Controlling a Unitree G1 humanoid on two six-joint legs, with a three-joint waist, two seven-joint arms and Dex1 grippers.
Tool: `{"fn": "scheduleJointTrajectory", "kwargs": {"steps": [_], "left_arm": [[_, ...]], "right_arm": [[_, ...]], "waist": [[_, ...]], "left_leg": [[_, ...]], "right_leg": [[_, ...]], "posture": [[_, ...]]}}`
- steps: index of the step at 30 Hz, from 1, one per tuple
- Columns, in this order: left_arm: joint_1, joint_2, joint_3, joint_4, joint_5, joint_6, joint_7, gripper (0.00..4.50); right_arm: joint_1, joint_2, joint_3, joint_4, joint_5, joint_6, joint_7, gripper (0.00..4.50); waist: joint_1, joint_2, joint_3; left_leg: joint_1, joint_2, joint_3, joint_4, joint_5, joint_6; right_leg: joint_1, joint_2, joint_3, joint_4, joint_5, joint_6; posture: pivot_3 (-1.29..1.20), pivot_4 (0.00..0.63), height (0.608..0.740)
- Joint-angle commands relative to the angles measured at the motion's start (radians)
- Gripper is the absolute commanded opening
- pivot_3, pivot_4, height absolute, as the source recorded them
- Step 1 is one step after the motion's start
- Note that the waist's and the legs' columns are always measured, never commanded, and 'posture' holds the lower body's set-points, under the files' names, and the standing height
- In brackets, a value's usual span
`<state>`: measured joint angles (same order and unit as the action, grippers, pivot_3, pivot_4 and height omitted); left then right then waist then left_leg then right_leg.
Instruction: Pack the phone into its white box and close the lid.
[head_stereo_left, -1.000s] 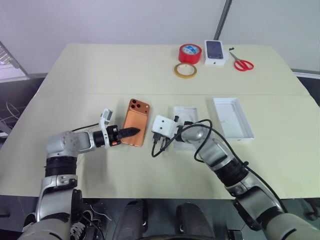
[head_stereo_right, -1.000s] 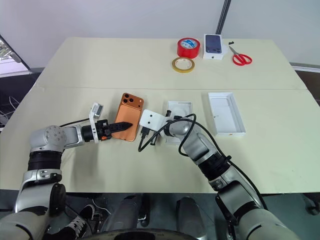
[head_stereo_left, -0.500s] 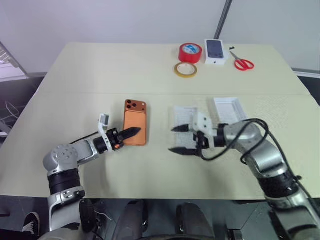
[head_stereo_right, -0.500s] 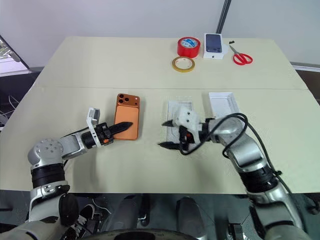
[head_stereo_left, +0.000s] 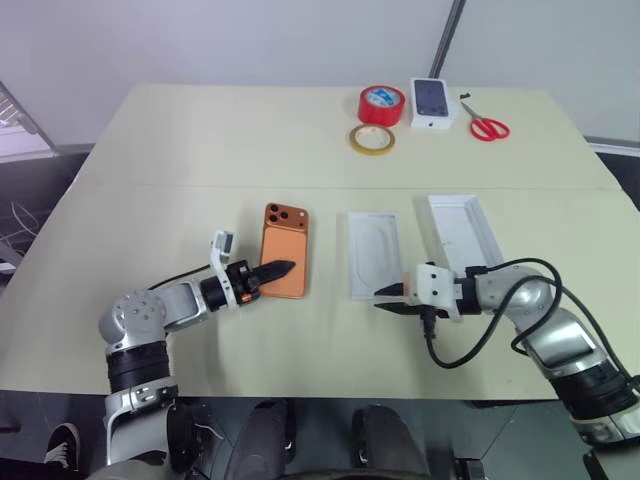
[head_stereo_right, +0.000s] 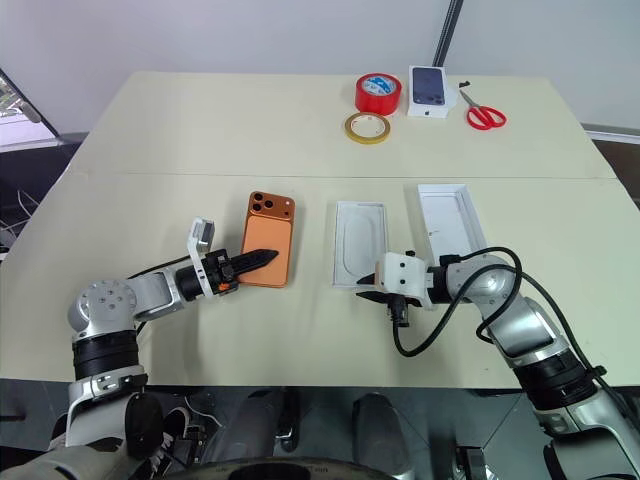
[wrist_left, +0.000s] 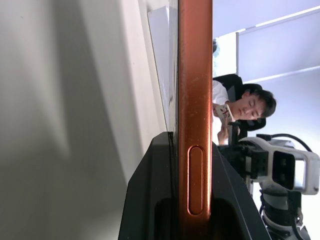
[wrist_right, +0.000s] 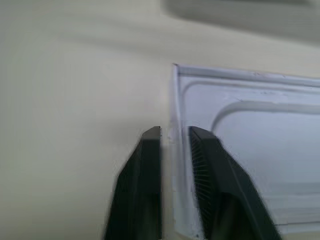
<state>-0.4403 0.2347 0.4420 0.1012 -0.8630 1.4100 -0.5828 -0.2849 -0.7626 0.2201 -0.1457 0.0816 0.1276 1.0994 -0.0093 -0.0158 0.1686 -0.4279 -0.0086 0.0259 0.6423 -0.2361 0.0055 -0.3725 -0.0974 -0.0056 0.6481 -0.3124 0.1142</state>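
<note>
on the near half of the cream table (head_stereo_left: 200, 150), my left gripper (head_stereo_left: 277, 268) is clamped on the near end of the orange phone (head_stereo_left: 283, 262), which lies back side up with its square camera bump and 3 black lenses at the far end. in the left wrist view i see the phone (wrist_left: 192, 100) edge-on between the 2 black fingers (wrist_left: 150, 200), its side button sitting right in the grip, so the claw is narrow and holding the phone. just right of the phone, apart from it, lies the white box (head_stereo_left: 373, 252), a shallow open tray with a moulded recess inside. my right gripper (head_stereo_left: 392, 299) sits at the near edge of that tray, pointing left across the table. in the right wrist view the tray's thin side wall (wrist_right: 175, 150) stands between the 2 dark fingers (wrist_right: 145, 190), which are close together with only a slim gap; i can't tell whether they actually pinch the wall or just straddle it. right of the white box, near it but not touching, the lid (head_stereo_left: 463, 232) lies open side up, angled a little. along the far edge of the table i see a red tape roll (head_stereo_left: 381, 104), a tan tape ring (head_stereo_left: 371, 139) just in front of it, a small white box with a dark phone picture (head_stereo_left: 431, 103), and red-handled scissors (head_stereo_left: 484, 125). a seated person (wrist_left: 235, 107) shows beyond the table in the left wrist view.
</note>
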Motion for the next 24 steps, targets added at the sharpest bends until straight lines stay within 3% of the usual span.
{"fn": "scheduleJointTrajectory", "kwargs": {"steps": [1, 6, 9, 10, 17, 24], "left_arm": [[-0.011, -0.008, -0.01, -0.05, -0.046, -0.007, 0.004, 0.04], [-0.022, -0.018, -0.011, -0.057, -0.063, 0.002, 0.027, 0.04], [-0.035, -0.027, -0.007, -0.059, -0.074, 0.0, 0.044, 0.04], [-0.038, -0.03, -0.005, -0.059, -0.077, 0.001, 0.05, 0.04], [-0.123, -0.116, 0.028, -0.059, -0.094, -0.051, 0.171, 0.04], [-0.149, -0.173, -0.046, -0.033, -0.072, -0.098, 0.185, 0.04]], "right_arm": [[-0.003, 0.004, -0.008, 0.0, -0.007, -0.016, -0.012, 1.05], [-0.001, 0.008, -0.003, -0.006, 0.017, 0.011, 0.0, 1.05], [-0.005, 0.003, 0.003, 0.001, 0.005, 0.014, 0.001, 0.15], [-0.005, 0.003, 0.004, 0.002, 0.0, 0.012, -0.002, 0.07], [-0.028, 0.088, 0.03, -0.102, 0.032, 0.139, -0.05, 0.07], [-0.073, 0.179, 0.117, -0.144, -0.013, 0.257, -0.108, 0.07]], "waist": [[0.0, 0.0, 0.0], [0.0, 0.0, 0.0], [0.0, 0.0, 0.0], [0.0, 0.0, 0.0], [0.001, -0.001, 0.0], [0.0, -0.001, 0.0]], "left_leg": [[0.0, 0.0, 0.0, 0.0, 0.0, 0.0], [0.0, 0.0, 0.0, 0.0, 0.0, 0.0], [0.0, 0.0, 0.0, 0.0, 0.0, 0.0], [0.0, 0.0, 0.0, 0.0, 0.0, 0.0], [0.0, 0.0, 0.0, 0.001, 0.0, 0.0], [0.0, 0.0, 0.0, 0.001, 0.003, -0.004]], "right_leg": [[0.0, 0.0, 0.0, 0.0, 0.0, 0.0], [0.0, 0.0, 0.0, 0.0, 0.0, 0.0], [0.0, 0.0, 0.0, 0.0, 0.0, 0.0], [0.0, 0.0, 0.0, 0.0, 0.0, 0.0], [0.0, 0.001, 0.0, 0.0, 0.0, 0.0], [0.0, 0.001, 0.0, 0.001, 0.0, 0.0]], "posture": [[0.0, 0.15, 0.728], [0.0, 0.15, 0.728], [0.0, 0.15, 0.728], [0.0, 0.15, 0.728], [0.0, 0.15, 0.728], [0.0, 0.15, 0.728]]}}
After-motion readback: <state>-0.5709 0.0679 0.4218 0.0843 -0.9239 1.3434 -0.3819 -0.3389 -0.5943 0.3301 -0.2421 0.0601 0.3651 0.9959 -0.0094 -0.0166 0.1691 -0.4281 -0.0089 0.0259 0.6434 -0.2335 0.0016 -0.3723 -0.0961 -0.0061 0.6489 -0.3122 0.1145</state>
